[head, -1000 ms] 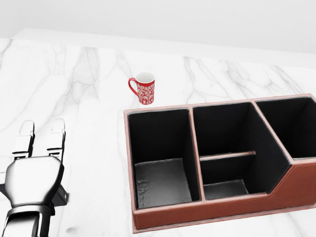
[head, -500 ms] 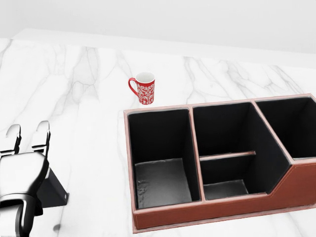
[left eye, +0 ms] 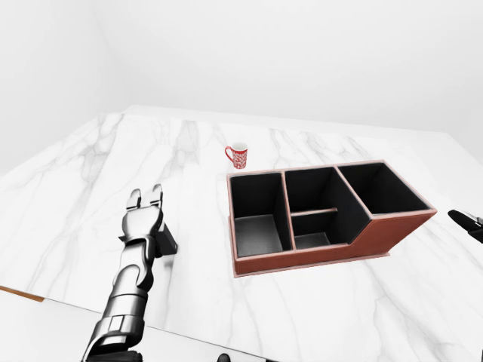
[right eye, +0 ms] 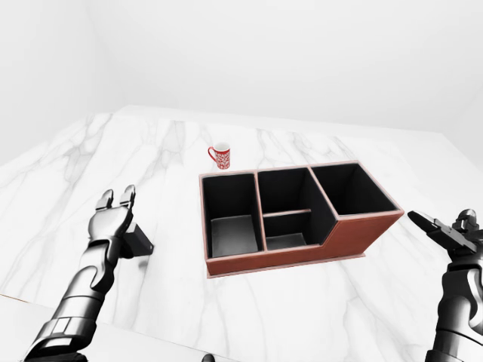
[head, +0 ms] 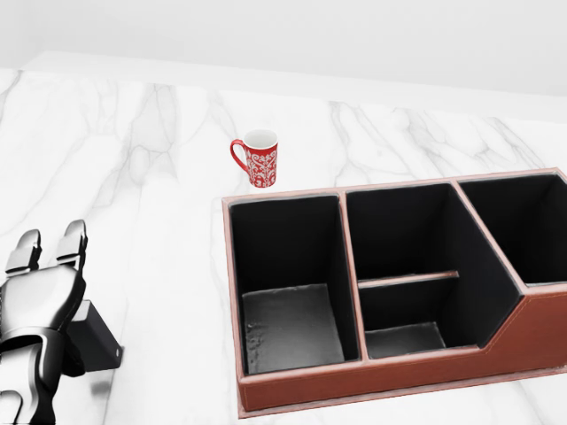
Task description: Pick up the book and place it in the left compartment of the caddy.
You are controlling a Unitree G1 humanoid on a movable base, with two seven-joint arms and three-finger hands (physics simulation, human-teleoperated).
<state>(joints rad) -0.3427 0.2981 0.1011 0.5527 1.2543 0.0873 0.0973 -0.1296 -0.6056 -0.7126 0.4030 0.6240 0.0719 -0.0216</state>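
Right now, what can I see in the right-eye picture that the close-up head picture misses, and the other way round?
Only the right-eye view shows the right hand, open at the picture's right edge, plus the left forearm and the white wall above the table. The head view adds nothing new, only a closer look into the caddy's compartments. Both show the left hand open over the dark book, the red mug and the marble table.

Left hand (left eye: 143,220) and right hand (right eye: 447,235), fingers extended.
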